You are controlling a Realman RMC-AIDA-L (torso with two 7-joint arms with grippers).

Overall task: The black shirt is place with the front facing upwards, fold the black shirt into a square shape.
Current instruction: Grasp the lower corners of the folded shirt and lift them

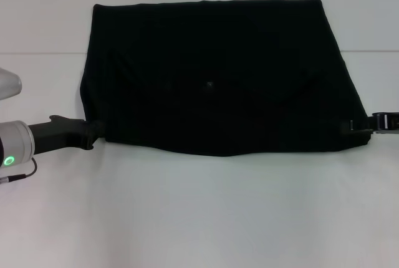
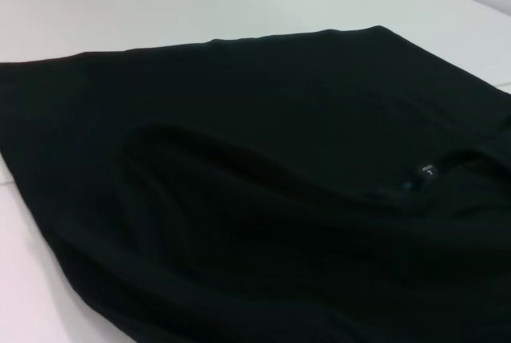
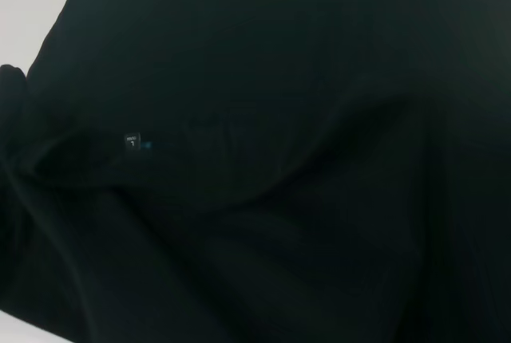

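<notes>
A: Where's the black shirt (image 1: 218, 75) sitting?

B: Spread on the white tabletop (image 1: 199, 212), across the middle and far part of it. It lies as one wide dark slab with its long axis running left to right. The far edge is straight and shorter; the near edge is wider and sags a little toward the robot in the middle.

A: Which way does it point?

B: Hard to say. No lettering shows except an L on the label. A small neck label (image 1: 210, 84) sits close to the middle of the cloth, and soft ridges curve around it, so the fabric looks doubled over itself there. The wrist views show the same tag (image 2: 426, 171) among shallow folds.

A: And the hands?

B: The left hand (image 1: 93, 134) is low at the near-left corner of the shirt, its tip touching the cloth edge. The right hand (image 1: 356, 126) is at the near-right corner, also right against the fabric. Black on black, but the left one is pinching the cloth; I can't tell whether the right one is spread or pinching it.

A: Do the wrist cameras help with that?

B: No, they're filled with dark fabric and a strip of tabletop.
</notes>
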